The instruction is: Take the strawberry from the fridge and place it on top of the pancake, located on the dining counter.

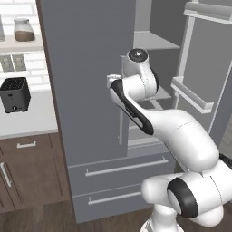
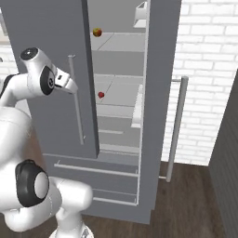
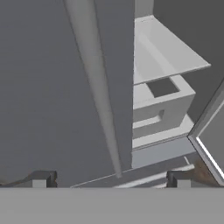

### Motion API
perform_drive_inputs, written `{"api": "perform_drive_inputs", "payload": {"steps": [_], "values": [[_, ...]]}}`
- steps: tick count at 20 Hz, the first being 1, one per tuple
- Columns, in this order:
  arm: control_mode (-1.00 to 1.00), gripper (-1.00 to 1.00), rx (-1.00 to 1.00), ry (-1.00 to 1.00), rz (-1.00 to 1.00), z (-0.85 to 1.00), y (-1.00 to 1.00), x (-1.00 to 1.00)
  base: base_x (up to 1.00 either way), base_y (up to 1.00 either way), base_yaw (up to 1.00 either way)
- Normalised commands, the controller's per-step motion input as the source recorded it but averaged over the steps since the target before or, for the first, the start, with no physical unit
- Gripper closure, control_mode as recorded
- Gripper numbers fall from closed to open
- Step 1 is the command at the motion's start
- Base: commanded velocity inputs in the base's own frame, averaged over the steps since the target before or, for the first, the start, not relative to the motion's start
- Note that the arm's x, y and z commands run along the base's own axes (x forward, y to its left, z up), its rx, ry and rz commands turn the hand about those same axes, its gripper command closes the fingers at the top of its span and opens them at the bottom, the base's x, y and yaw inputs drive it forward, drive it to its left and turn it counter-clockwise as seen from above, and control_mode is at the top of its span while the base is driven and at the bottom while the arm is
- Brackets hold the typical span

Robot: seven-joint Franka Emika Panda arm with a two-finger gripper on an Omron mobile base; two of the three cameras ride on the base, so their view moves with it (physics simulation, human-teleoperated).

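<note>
Gripper (image 3: 111,181) fingertips standing wide apart, facing the closed grey fridge (image 3: 48,96) door, its bar handle (image 3: 98,87) running straight ahead, pale shelves (image 3: 164,57) showing ahead-right.

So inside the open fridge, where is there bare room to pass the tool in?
The fridge is open on its right side. The shelf holding the strawberry is bare to the right, up to the door bins. The shelf above is bare right of the apple. The closed left door and its handle crowd the tool.

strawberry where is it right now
In the right base view, the strawberry sits on a middle shelf inside the open fridge, below the apple.
</note>
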Motion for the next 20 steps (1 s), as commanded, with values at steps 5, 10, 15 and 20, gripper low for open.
{"api": "perform_drive_inputs", "payload": {"steps": [5, 10, 15, 20], "values": [[-1.00, -1.00, -0.07, -0.01, 0.01, 0.14, 0.03, 0.63, 0.00, 0.00, 0.00], [-1.00, -1.00, 0.00, 0.01, 0.05, -0.20, -0.07, 0.82, 0.00, 0.00, 0.00], [-1.00, -1.00, -0.01, 0.00, 0.07, -0.29, -0.14, 0.62, 0.00, 0.00, 0.00], [-1.00, -1.00, -0.06, -0.01, 0.01, -0.09, 0.00, 0.50, 0.00, 0.00, 0.00]]}}
